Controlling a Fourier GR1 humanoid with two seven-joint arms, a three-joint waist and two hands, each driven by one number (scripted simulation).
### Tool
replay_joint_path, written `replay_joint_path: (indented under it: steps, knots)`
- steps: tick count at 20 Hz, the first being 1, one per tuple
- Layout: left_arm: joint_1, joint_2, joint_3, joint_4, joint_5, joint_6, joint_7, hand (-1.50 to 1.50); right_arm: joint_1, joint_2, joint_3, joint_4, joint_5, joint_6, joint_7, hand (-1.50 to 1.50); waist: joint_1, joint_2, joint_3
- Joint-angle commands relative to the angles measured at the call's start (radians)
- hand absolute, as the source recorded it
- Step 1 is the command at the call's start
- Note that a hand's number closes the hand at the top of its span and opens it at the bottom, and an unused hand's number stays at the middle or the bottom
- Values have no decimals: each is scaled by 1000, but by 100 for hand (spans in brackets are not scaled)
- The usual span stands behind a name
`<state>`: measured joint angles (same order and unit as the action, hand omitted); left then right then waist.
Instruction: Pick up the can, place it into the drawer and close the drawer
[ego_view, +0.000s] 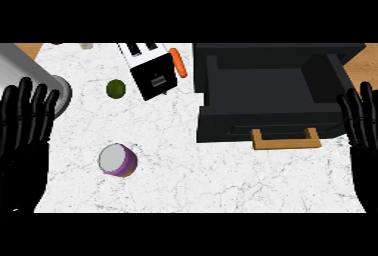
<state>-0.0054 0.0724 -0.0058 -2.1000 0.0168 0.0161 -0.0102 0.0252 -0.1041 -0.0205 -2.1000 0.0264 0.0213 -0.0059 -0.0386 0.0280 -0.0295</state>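
A purple can (117, 160) with a grey lid stands on the white marble counter (192, 175), left of centre. The dark drawer (269, 95) is pulled open at the upper right, its inside bare and its tan handle (286, 139) facing me. My left hand (26, 117) rests open at the left edge, fingers up, well left of the can. My right hand (362, 117) rests open at the right edge, just beside the drawer's right wall. Neither hand touches anything.
A black and white toaster (151, 67) lies at the back, with an orange carrot (178, 62) beside it. A green lime (116, 88) sits left of the toaster. A tall white cylinder (29, 70) fills the back left corner.
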Motion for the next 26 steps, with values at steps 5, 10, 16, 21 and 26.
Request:
replay_joint_path:
  steps: [5,10,16,21,26]
  knots:
    - [269,-70,-127,-111,-133,82,-87,-150,55,36,-13,-58,-50,-5,-2,-150,43,-32,30]
    - [330,-72,-95,-96,-124,242,228,-150,35,41,-56,60,-30,-77,192,-150,52,-27,30]
    - [359,-72,-217,-218,-232,328,341,-150,-2,29,-65,-9,-32,-94,304,-150,41,-29,30]
    - [277,-43,-88,-201,-161,272,384,-150,15,32,-93,12,-60,-75,253,-150,39,-29,29]
    - [305,-72,-181,-34,-172,315,252,-150,64,34,-116,35,-75,-47,179,-150,37,-28,29]
